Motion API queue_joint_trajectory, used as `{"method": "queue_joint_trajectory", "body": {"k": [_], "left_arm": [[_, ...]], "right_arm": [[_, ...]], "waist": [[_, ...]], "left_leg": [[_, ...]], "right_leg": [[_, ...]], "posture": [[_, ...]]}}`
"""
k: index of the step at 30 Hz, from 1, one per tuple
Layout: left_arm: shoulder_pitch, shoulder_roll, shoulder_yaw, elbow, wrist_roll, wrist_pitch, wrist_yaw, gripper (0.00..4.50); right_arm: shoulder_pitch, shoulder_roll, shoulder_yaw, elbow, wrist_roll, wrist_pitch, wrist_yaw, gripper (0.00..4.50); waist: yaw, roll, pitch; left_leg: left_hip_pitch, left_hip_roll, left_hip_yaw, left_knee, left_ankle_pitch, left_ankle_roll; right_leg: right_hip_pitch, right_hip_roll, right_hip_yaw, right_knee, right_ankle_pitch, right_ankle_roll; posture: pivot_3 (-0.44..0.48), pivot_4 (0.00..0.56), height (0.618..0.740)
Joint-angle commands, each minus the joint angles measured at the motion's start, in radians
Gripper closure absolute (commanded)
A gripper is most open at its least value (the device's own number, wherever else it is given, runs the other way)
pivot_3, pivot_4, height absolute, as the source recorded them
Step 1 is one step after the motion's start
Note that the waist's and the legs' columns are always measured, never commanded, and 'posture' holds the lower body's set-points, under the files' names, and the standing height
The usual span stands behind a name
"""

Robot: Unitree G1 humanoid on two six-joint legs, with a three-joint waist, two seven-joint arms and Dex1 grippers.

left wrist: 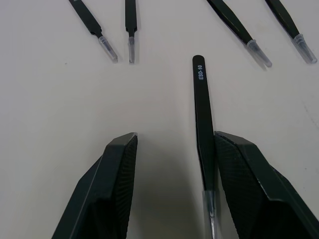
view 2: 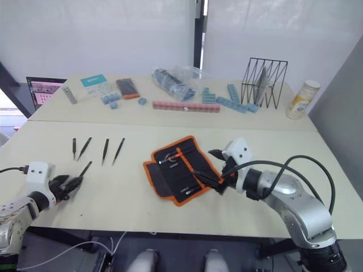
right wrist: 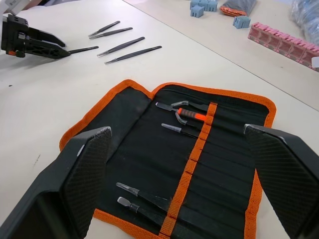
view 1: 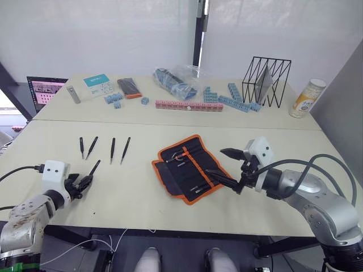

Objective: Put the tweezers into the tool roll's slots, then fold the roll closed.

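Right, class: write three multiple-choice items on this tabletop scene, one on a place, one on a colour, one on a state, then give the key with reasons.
1. Where does the tweezer nearest the left gripper lie?
A. Between its fingers
B. Inside the tool roll
C. Beside the wire rack

2. What colour is the edging of the tool roll?
A. Blue
B. Orange
C. White

3. How is the tool roll?
A. Folded shut
B. Tied with its strap
C. Spread open

Key: 1 A, the left wrist view shows it between the open fingers, close to one. 2 B, an orange border runs round the black fabric. 3 C, its slots face up, below the open right gripper.
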Motion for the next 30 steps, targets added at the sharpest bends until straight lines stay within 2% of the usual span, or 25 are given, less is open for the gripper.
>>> {"method": "queue_joint_trajectory", "body": {"k": [1,8,16,20,24,27,30], "left_arm": [[0.003,-0.02,-0.05,0.024,0.01,-0.008,-0.02,2.18],[-0.038,-0.037,-0.102,0.038,0.023,-0.016,-0.031,4.42],[-0.047,-0.021,-0.082,0.031,0.025,-0.025,-0.04,4.47],[-0.061,0.039,-0.046,-0.076,-0.021,0.007,-0.086,4.47],[-0.139,0.143,-0.028,-0.255,-0.158,0.171,-0.176,4.47],[-0.197,0.193,-0.069,-0.325,-0.24,0.294,-0.214,4.47],[-0.276,0.215,-0.18,-0.394,-0.303,0.405,-0.245,4.5]], "right_arm": [[0.003,0.004,-0.034,-0.041,0.004,-0.008,-0.012,0.0],[0.018,0.0,-0.03,-0.056,0.007,0.0,-0.023,0.0],[0.029,0.004,-0.03,-0.077,0.011,0.014,-0.048,0.0],[0.04,0.01,-0.031,-0.095,0.012,0.035,-0.077,0.0],[0.069,0.052,-0.005,-0.129,-0.001,0.073,-0.156,0.0],[0.084,0.073,0.034,-0.123,-0.057,0.082,-0.205,0.0],[0.086,0.097,0.071,-0.098,-0.116,0.073,-0.247,0.87]], "waist": [[0.002,0.0,0.0],[0.012,0.0,0.0],[0.013,0.0,0.0],[0.01,-0.002,0.001],[0.008,-0.012,0.006],[0.004,-0.012,0.007],[-0.004,-0.011,0.007]], "left_leg": [[0.0,0.0,0.0,0.0,0.0,0.0],[-0.001,-0.001,0.0,0.0,0.0,0.0],[-0.001,-0.001,0.0,0.0,0.0,-0.001],[-0.002,-0.001,0.0,0.0,-0.001,-0.002],[-0.004,0.001,0.0,-0.001,-0.001,-0.002],[-0.006,0.001,0.0,-0.001,0.0,0.0],[-0.006,0.0,0.001,-0.001,0.001,0.002]], "right_leg": [[0.0,0.0,0.0,0.0,0.0,0.0],[0.0,0.0,0.0,-0.001,0.0,0.0],[0.0,-0.001,0.0,-0.002,0.0,0.0],[-0.001,-0.001,0.0,-0.002,0.0,0.0],[-0.003,0.0,-0.001,-0.002,0.0,0.0],[-0.003,0.0,-0.002,-0.003,0.0,0.0],[-0.003,0.0,-0.001,-0.004,0.0,0.0]], "posture": [[0.0,0.15,0.737],[0.0,0.15,0.737],[0.0,0.15,0.737],[0.0,0.15,0.737],[0.0,0.15,0.737],[0.0,0.15,0.737],[0.0,0.15,0.737]]}}
